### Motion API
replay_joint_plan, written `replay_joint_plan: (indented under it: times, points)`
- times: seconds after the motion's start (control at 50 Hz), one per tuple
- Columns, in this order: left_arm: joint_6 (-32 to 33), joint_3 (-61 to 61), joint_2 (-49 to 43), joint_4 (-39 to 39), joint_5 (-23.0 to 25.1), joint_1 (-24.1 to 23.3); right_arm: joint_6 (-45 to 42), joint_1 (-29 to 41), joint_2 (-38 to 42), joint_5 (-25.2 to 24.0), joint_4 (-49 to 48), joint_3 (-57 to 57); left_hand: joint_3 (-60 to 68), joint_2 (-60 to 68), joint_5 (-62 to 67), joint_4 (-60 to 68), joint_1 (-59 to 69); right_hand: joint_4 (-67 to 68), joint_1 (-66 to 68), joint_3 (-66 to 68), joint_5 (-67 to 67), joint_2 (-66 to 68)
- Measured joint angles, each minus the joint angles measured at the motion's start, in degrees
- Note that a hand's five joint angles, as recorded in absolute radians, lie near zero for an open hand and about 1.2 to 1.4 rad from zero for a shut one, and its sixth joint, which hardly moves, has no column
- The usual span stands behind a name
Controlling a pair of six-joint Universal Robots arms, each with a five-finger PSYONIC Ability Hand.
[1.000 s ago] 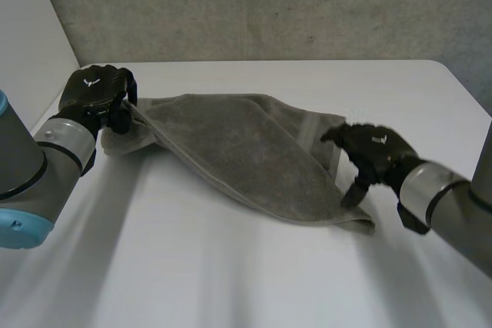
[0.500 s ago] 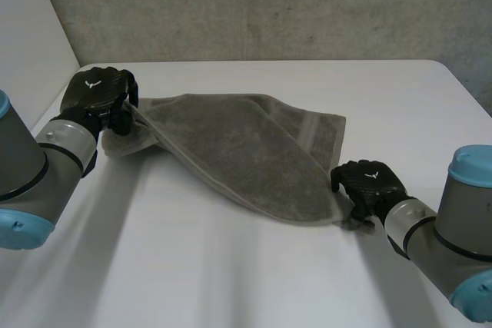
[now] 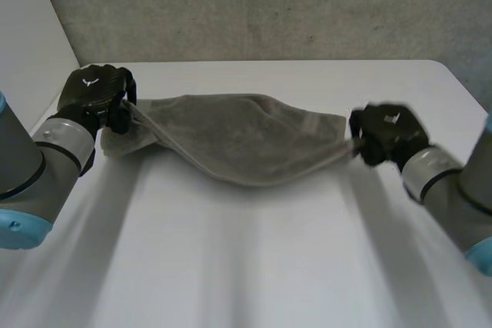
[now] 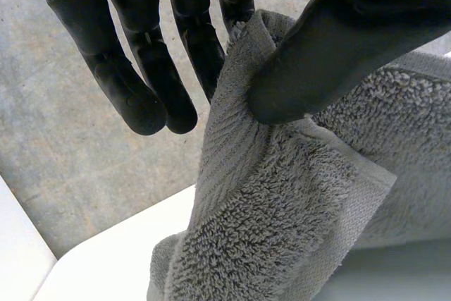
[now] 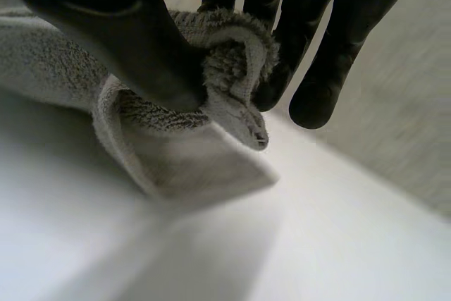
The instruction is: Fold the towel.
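Towel sags between the left hand, pinching its left corner, and the right hand, pinching its right corner; the fold looks barely started.

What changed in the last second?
The right hand came down on the near right corner of the towel, pinched it and carried it back toward the far side, so it now stretches between both hands. The left hand kept pinching the left corner, unmoved.

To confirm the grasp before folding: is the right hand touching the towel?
Touching. The right wrist view shows the right hand pinching the towel between thumb and fingers.
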Motion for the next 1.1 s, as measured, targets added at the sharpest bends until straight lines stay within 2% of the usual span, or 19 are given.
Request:
replay_joint_plan:
  times: [0.2, 0.34, 0.42, 0.5, 0.6, 0.68, 0.78, 0.86, 0.94, 1.04, 1.1]
  points:
    - [0.3, -1.5, 6.2, -0.5, 0.2, 0.4, -1.8, -3.1, -14.3, -1.2, 4.8, -7.0, 0.0, 0.0, 0.0, 0.0, 0.0, 0.0, 0.2, 0.3, 0.0, 0.0]
    - [0.0, 0.6, 13.4, -1.6, 1.2, 0.7, -6.9, -5.6, -17.8, -2.8, 14.3, -16.7, 0.0, 0.0, 0.0, 0.0, 0.0, 0.0, 0.3, 0.4, 0.0, 0.0]
    - [-0.2, 2.4, 16.6, -2.7, 2.4, 0.8, -12.4, -7.0, -17.1, -4.3, 22.3, -23.9, 0.0, 0.0, 0.0, 0.0, 0.0, 0.0, 0.5, 0.4, 0.0, 0.0]
    - [-0.1, 4.2, 15.9, -5.3, 3.2, 0.8, -18.9, -7.9, -12.8, -5.0, 29.8, -28.8, 0.0, 0.0, 0.0, 0.0, 0.0, 0.0, 0.5, 0.4, 0.3, 0.0]
    - [0.3, 7.3, 7.3, -9.6, 3.4, 0.3, -25.9, -7.0, -5.6, -4.8, 34.7, -31.2, 0.0, 0.0, 0.0, 0.0, 0.0, 0.0, 0.5, 0.4, 0.3, 0.0]
    - [0.5, 10.2, 0.6, -11.6, 3.4, 0.0, -28.0, -5.6, -0.9, -4.5, 34.8, -32.2, 0.0, 0.0, 0.0, -0.1, 0.0, 0.2, 0.5, 0.4, 0.3, 0.0]
    - [0.7, 18.1, -8.9, -12.7, 3.3, -0.3, -28.7, -3.2, 6.3, -2.8, 31.2, -35.9, 0.0, 0.0, 0.0, 0.0, 0.0, 0.2, 0.5, 0.4, 0.3, 0.0]
    - [1.6, 26.9, -13.5, -11.0, 3.2, -0.5, -28.4, -1.3, 9.9, -0.2, 21.5, -39.1, 0.1, 0.0, 0.0, 0.0, 0.0, 0.2, 0.5, 0.4, 0.3, 0.0]
    - [2.0, 32.1, -13.8, -6.3, 3.2, -0.6, -28.1, -0.4, 10.3, 1.4, 9.0, -39.6, 0.1, 0.0, 0.0, 0.0, 0.0, 0.2, 0.5, 0.4, 0.3, 0.0]
    - [0.4, 34.8, -9.4, 5.4, 3.0, -0.6, -27.8, 0.0, 6.6, 2.3, -9.9, -36.2, 0.1, 0.0, 0.0, 0.0, 0.0, 0.2, 0.6, 0.4, 0.3, 0.0]
    - [-1.4, 34.5, -7.0, 9.3, 3.0, -0.4, -27.7, -0.1, 4.0, 1.8, -14.6, -34.0, 0.1, 0.0, 0.0, 0.0, 0.0, 0.2, 0.6, 0.6, 0.3, 0.0]
